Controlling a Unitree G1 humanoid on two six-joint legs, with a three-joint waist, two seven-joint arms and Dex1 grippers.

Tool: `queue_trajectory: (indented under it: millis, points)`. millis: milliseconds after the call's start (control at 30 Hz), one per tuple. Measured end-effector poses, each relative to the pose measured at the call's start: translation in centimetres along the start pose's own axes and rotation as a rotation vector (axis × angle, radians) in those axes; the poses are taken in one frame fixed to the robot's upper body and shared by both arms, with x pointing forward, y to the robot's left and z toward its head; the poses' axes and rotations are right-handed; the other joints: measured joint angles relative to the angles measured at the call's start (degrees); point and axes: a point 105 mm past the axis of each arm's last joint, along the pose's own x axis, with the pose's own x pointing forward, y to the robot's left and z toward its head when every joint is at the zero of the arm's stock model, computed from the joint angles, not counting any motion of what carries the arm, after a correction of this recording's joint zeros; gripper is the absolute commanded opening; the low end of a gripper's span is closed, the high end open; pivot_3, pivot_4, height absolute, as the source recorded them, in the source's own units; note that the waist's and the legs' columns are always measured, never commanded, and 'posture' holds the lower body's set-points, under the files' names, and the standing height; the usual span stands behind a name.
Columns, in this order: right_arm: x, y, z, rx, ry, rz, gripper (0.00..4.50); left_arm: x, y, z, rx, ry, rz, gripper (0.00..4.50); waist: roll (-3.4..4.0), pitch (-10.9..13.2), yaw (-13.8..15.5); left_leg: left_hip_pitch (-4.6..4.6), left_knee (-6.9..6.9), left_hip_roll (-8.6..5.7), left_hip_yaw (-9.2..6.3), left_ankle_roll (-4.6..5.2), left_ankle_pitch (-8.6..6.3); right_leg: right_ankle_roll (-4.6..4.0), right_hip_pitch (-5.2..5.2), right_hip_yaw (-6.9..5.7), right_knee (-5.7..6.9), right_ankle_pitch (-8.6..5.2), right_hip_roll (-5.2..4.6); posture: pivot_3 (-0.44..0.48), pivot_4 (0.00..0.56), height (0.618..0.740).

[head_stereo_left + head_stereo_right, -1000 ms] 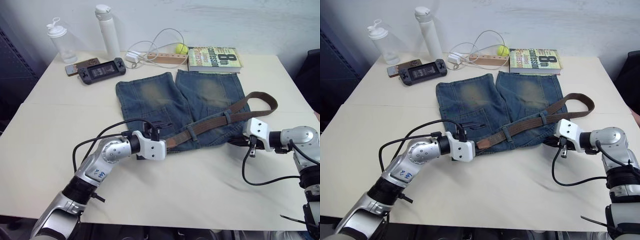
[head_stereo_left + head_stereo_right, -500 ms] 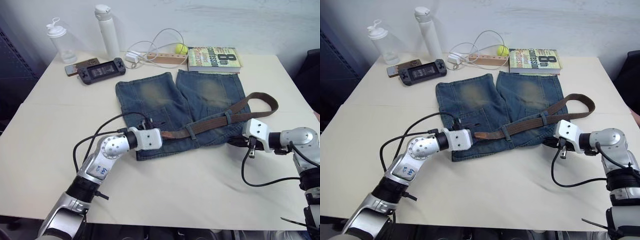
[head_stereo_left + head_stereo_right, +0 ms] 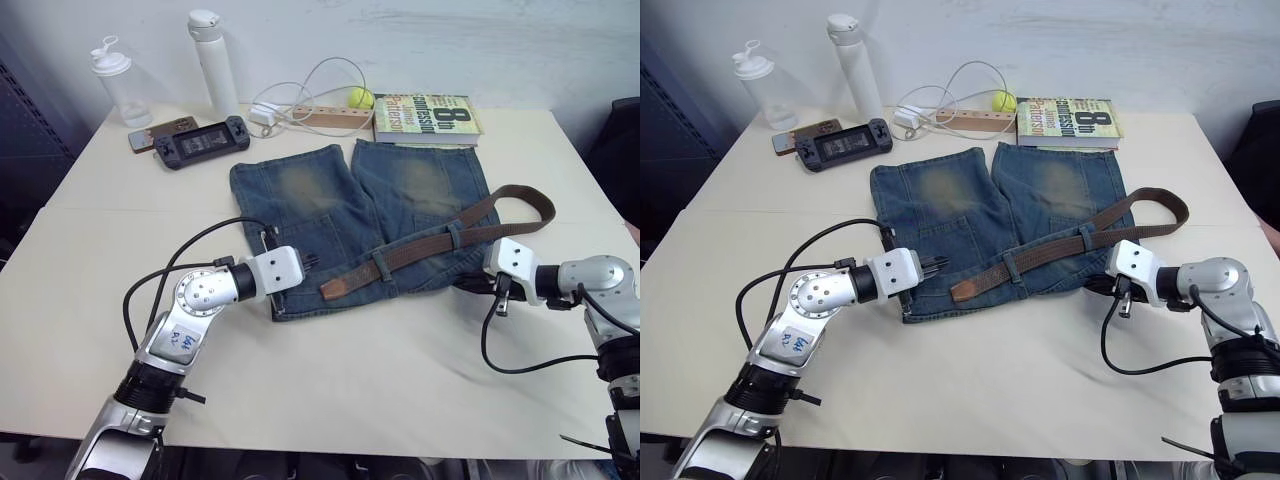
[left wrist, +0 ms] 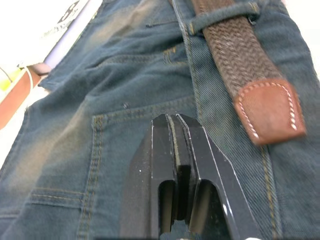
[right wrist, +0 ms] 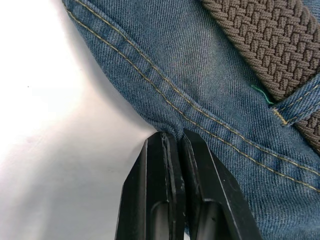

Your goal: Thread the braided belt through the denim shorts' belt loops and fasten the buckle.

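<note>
While both pincers press together | braided belt (image 3: pixel 440 240) slants across waistband, tip toward left pincer (image 4: pixel 172 122)

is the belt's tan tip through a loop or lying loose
Lying loose. The tan tip of the braided belt rests flat on the denim shorts, past the nearest belt loop, ungripped.

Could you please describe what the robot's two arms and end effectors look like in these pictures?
Both arms are silver-grey metal with rounded joints, ending in white boxy wrist housings. Each end effector, left and right, has two flat black fingers. Loose black cables loop beside each forearm. The left arm carries a white sticker with blue handwriting near its elbow.
</note>
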Motion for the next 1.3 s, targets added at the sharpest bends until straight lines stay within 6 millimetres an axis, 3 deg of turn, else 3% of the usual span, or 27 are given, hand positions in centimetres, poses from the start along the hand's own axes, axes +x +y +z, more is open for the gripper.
queue_trajectory:
  millis: [100, 233, 367, 567, 933, 1300]
  points:
    - [0.1, 0.0, 0.1, 0.001, -0.005, -0.001, 0.0, 0.4, -0.9, 0.6, 0.047, -0.035, -0.033, 1.26, 0.0, 0.0, -0.2, 0.03, 0.0, 0.0, 0.01, -0.01, 0.0, 0.0, 0.0, 0.01, 0.01, 0.0, 0.01, 0.0, 0.15, 0.708]
    - [0.3, 0.0, 0.1, 0.002, -0.009, -0.005, 0.0, 0.3, -2.2, 0.0, 0.141, -0.015, -0.083, 2.95, 0.0, 0.0, -0.3, 0.06, -0.01, 0.0, 0.03, -0.02, 0.01, 0.0, -0.01, 0.04, 0.0, 0.0, 0.01, 0.0, 0.15, 0.708]
    - [0.2, 0.1, -0.1, 0.009, -0.009, -0.013, 0.0, -0.7, -2.5, -2.0, 0.241, 0.056, -0.102, 2.95, 0.0, 0.0, -0.2, 0.08, -0.02, 0.0, 0.04, -0.01, 0.0, -0.01, 0.0, 0.06, 0.0, 0.0, -0.02, 0.0, 0.15, 0.708]
    - [0.1, 0.2, -0.2, 0.009, -0.012, -0.023, 0.0, -1.1, -2.4, -2.1, 0.306, 0.051, -0.112, 2.95, -0.02, 0.0, -0.1, 0.08, -0.03, 0.0, 0.03, -0.02, -0.01, -0.02, -0.01, 0.05, 0.0, -0.01, -0.04, 0.0, 0.15, 0.708]
    - [0.1, 0.2, -0.4, 0.014, -0.013, -0.037, 0.0, 0.1, -2.6, -1.9, 0.468, 0.052, -0.143, 2.95, -0.04, -0.1, 0.0, 0.08, -0.01, 0.0, 0.04, 0.0, -0.01, -0.02, 0.0, 0.04, 0.03, -0.01, -0.04, 0.0, 0.15, 0.708]
    - [0.1, 0.4, -0.5, 0.021, -0.023, -0.055, 0.0, 1.9, -1.9, -1.7, 0.45, 0.055, -0.088, 2.95, -0.13, -0.1, 0.1, 0.08, 0.01, 0.0, 0.04, 0.01, 0.0, -0.02, 0.01, 0.02, 0.07, -0.01, -0.04, 0.0, 0.15, 0.708]
